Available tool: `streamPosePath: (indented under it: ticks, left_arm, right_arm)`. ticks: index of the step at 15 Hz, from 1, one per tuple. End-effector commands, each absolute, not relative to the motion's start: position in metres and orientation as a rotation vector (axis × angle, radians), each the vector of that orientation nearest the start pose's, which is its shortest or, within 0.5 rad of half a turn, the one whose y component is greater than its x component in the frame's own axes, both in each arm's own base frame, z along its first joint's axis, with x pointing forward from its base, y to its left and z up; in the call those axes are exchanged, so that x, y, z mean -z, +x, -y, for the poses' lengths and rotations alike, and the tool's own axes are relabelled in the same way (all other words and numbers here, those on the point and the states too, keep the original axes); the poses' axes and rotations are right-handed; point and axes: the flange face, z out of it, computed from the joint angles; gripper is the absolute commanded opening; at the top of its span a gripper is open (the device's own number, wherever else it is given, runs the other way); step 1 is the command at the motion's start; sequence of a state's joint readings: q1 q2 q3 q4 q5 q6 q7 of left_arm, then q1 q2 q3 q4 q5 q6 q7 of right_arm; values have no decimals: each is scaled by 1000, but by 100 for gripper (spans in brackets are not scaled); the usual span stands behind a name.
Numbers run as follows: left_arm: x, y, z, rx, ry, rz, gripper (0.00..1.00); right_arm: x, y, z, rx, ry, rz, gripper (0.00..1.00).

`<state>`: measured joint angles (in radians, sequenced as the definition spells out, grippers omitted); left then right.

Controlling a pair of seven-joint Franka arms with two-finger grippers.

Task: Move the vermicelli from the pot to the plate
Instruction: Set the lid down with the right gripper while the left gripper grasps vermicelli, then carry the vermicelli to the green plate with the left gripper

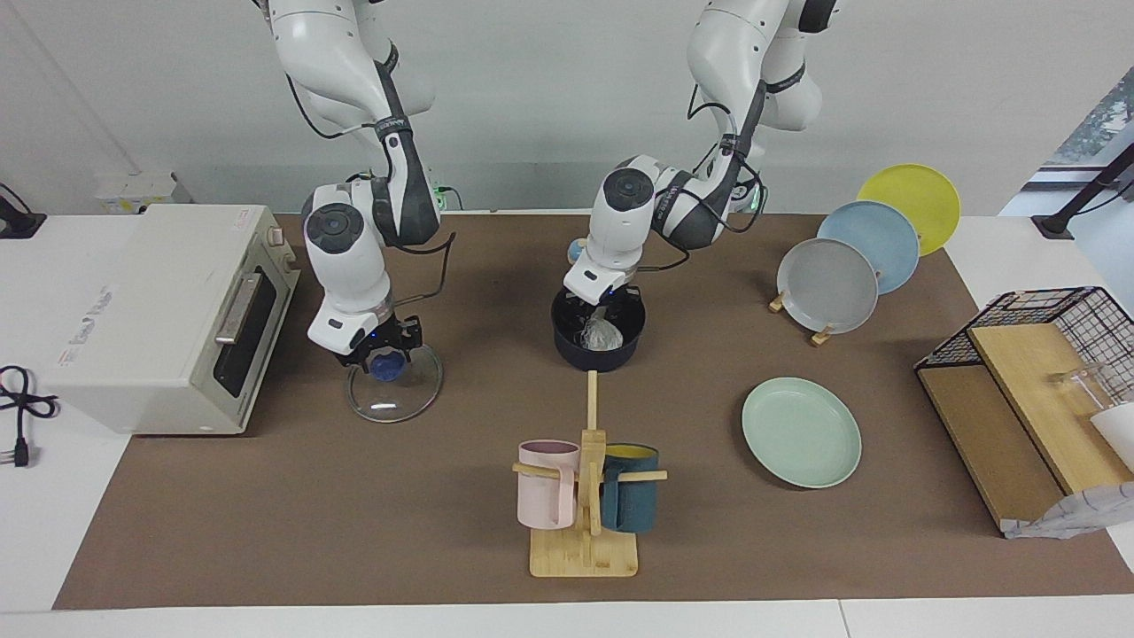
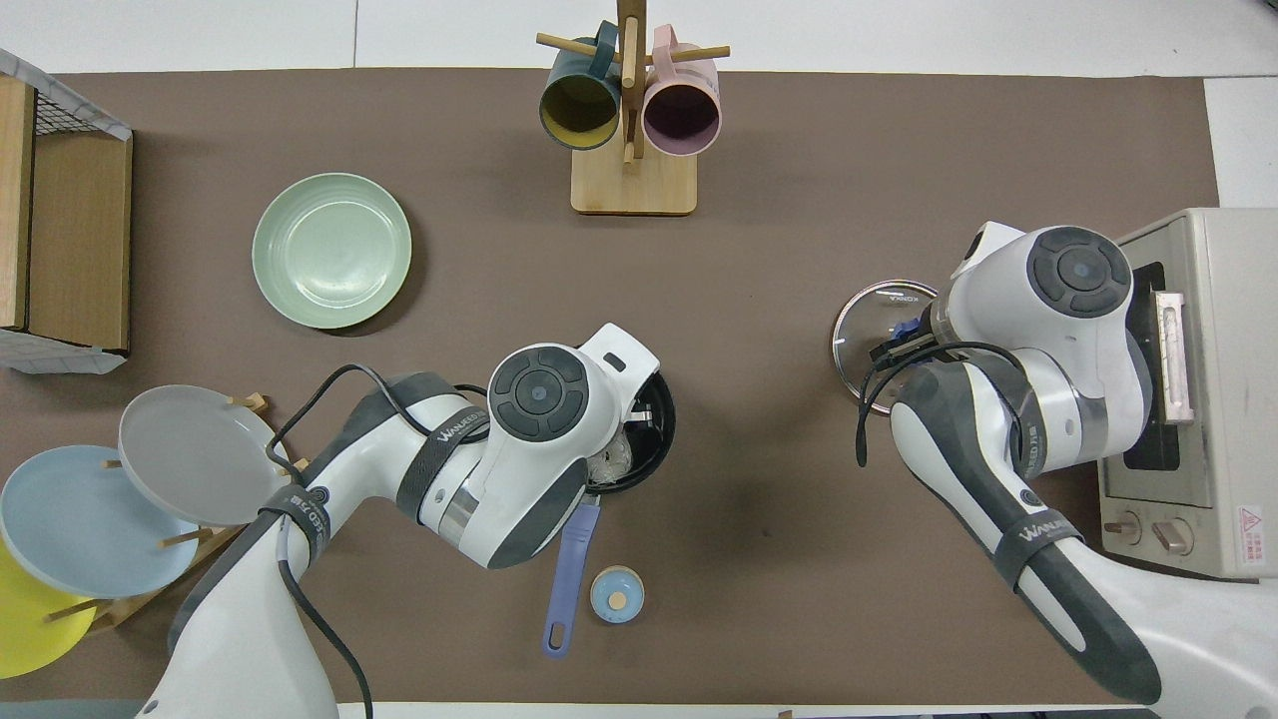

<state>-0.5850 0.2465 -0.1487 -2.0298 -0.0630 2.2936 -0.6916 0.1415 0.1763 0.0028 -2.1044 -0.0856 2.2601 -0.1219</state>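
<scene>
The dark navy pot (image 1: 574, 351) stands mid-table with its blue handle (image 2: 567, 579) pointing toward the robots. My left gripper (image 1: 603, 312) reaches down into the pot and is closing on the whitish vermicelli (image 1: 603, 335), which lies down inside it. In the overhead view the vermicelli (image 2: 611, 462) peeks out under my left hand. The mint-green plate (image 1: 802, 431) lies bare on the mat, farther from the robots than the pot, toward the left arm's end. My right gripper (image 1: 383, 356) is opening around the blue knob of a glass lid (image 1: 395, 390), low over the mat.
A toaster oven (image 1: 168, 310) stands beside the glass lid at the right arm's end. A wooden mug rack (image 1: 585, 540) stands farther out than the pot. A stand holds grey (image 1: 828, 285), light blue and yellow plates. A wire basket (image 1: 1036, 310) is beside the mint plate. A small blue disc (image 2: 617, 594) lies by the pot handle.
</scene>
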Motion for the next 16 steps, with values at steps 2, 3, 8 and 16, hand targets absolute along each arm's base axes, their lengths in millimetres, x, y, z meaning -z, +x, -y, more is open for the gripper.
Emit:
streamPosePath:
  ticks: [2,3,8,16]
  left_arm:
    - [-380,458,380,-67,-3202,22,0]
    - [-402,464,375,-81,-3201,34,0]
    - [-527,512,312,-189,-3231,134,0]
    - [-488,634,101,-34,-3320,143,0]
  right_arm:
    - [-372,571,-77,-39,-3172,518,100]
    - [-393,577,-78,-68,-3174,507,100]
    - [-489,581,-70,-182,-3184,446,100]
    - [-581,528,-38,-210,-3191,308,100]
